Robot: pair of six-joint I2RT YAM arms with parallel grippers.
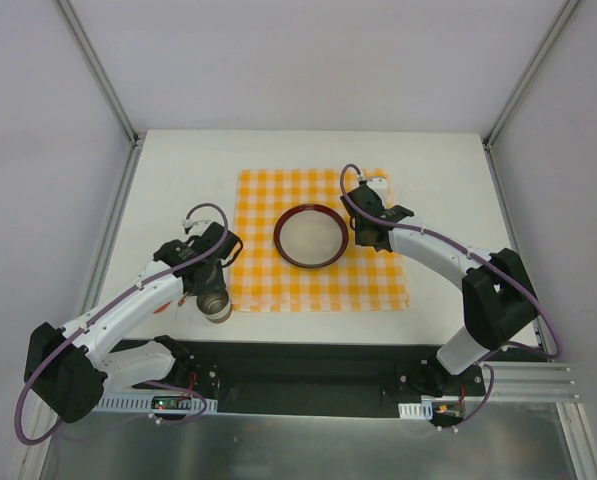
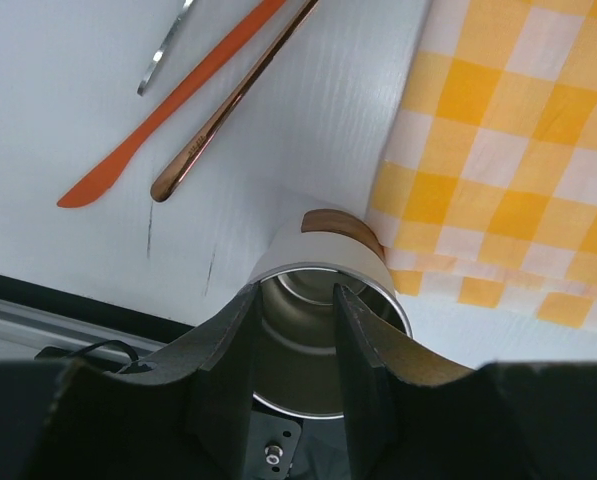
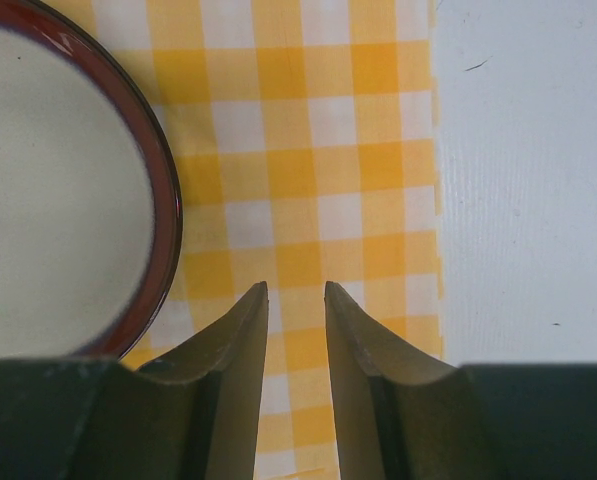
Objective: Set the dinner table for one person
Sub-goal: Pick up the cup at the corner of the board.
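A steel cup (image 1: 216,303) with a white wall and a wooden base stands off the near left corner of the checkered cloth (image 1: 268,200) on the white dinner table (image 1: 178,180). My left gripper (image 1: 215,285) is over it. In the left wrist view my left gripper (image 2: 298,288) has both fingers over the cup's mouth. A red-rimmed white plate (image 1: 309,237) sits in the middle of the cloth. My right gripper (image 1: 366,232) hovers just right of the plate, empty. In the right wrist view its (image 3: 293,288) jaws stand a little apart over the cloth (image 3: 308,130), beside the plate (image 3: 58,200).
In the left wrist view an orange utensil (image 2: 178,95), a copper-coloured handle (image 2: 231,100) and a silver handle (image 2: 165,50) lie on the table (image 2: 58,120) left of the cloth (image 2: 518,150). The table's near edge is close in front of the cup. Bare table (image 3: 528,200) lies right of the cloth.
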